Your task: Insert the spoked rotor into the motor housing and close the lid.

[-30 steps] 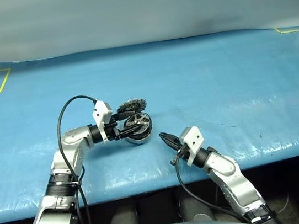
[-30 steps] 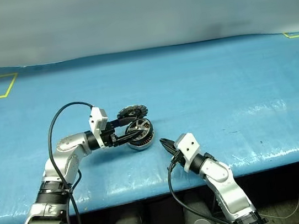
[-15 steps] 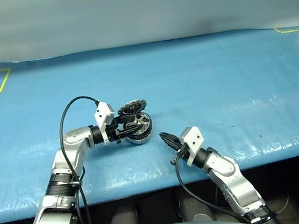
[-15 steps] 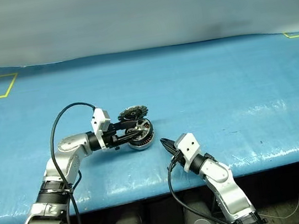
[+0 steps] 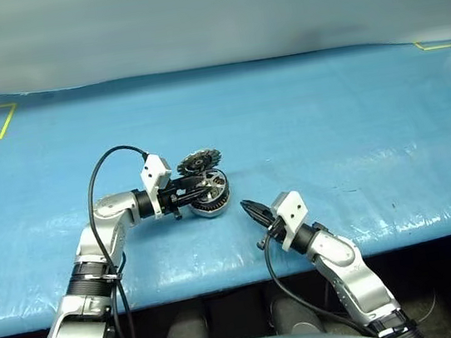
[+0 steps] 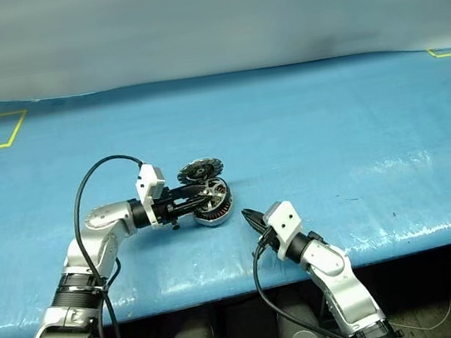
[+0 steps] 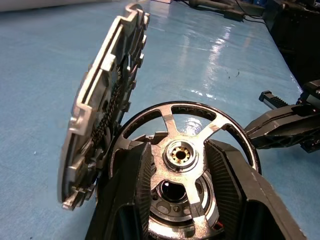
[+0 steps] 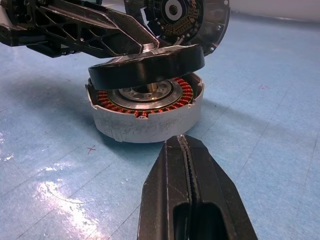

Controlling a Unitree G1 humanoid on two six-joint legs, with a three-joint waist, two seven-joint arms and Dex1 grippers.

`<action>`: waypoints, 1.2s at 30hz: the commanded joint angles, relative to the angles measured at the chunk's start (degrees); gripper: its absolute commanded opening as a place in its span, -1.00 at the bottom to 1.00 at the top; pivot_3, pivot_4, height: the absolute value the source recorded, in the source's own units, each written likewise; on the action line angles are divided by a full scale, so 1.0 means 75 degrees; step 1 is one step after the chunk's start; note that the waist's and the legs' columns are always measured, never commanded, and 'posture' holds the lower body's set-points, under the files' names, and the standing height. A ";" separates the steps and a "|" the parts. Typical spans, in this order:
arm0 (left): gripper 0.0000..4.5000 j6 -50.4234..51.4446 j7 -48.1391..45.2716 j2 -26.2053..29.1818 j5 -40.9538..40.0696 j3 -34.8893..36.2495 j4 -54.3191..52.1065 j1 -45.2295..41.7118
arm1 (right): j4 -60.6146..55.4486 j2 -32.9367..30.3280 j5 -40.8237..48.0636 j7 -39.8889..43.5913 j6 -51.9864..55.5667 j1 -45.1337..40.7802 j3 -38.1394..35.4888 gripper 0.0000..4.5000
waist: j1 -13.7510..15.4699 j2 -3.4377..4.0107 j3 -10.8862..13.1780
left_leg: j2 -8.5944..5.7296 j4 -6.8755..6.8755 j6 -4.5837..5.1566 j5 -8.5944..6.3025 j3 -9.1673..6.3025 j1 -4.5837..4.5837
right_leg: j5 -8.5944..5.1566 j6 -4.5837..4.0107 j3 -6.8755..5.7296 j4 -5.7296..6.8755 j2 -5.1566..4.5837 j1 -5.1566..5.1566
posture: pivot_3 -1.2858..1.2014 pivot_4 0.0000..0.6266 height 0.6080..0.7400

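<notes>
Left jaws [image 7: 180, 200] closing on spoked rotor [image 7: 182, 160] tilted over motor housing [image 8: 145, 107]; right jaws [image 8: 187, 200] shut, empty

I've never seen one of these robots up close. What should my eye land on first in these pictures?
Probably the small round motor housing near the middle of the blue table, its orange copper windings showing. The left claw is closing on the silvery spoked rotor tilted over it, not yet seated, and a notched metal lid stands upright just behind. The right claw is shut, pointing at the housing from close by.
</notes>
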 commanded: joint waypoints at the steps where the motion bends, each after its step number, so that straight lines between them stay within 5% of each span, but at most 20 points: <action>1: -0.21 0.0024 -0.0035 0.0054 -0.0026 0.0028 -0.0155 -0.0001 | -0.0145 0.0036 -0.0005 -0.0009 -0.0197 -0.0053 -0.0029 -1.00 | 0.0000 0.0000 0.0000 | 0.0000 0.0000 0.0000 0.0000 0.0000 0.0000 | 0.0000 0.0000 0.0000 0.0000 0.0000 0.0000 | 0.03 -0.52 1.00; 6: -0.21 0.0089 -0.0024 0.0069 -0.0045 0.0043 -0.0145 -0.0013 | -0.0123 0.0041 -0.0022 -0.0021 -0.0215 -0.0070 -0.0030 -1.00 | -0.0001 0.0000 0.0000 | 0.0000 0.0000 0.0000 0.0000 0.0000 0.0000 | 0.0000 0.0000 0.0000 0.0000 0.0000 0.0000 | 0.03 -0.52 1.00; 11: -0.84 0.0135 0.0045 0.0091 -0.0011 0.0036 -0.0186 -0.0012 | -0.0107 0.0046 -0.0022 -0.0034 -0.0246 -0.0068 -0.0032 -1.00 | 0.0001 0.0000 0.0000 | 0.0000 0.0000 0.0000 0.0000 0.0000 0.0000 | 0.0000 0.0000 0.0000 0.0000 0.0000 0.0000 | 0.03 -0.52 1.00; 36: -0.84 -0.0203 -0.0054 0.0246 0.0308 -0.0226 -0.0235 -0.0081 | -0.0111 0.0051 -0.0050 -0.0061 -0.0210 -0.0035 -0.0010 -1.00 | -0.0003 0.0000 0.0000 | 0.0000 -0.0001 0.0000 0.0000 0.0000 0.0000 | 0.0000 0.0000 0.0000 -0.0001 0.0000 -0.0002 | 0.03 -0.52 1.00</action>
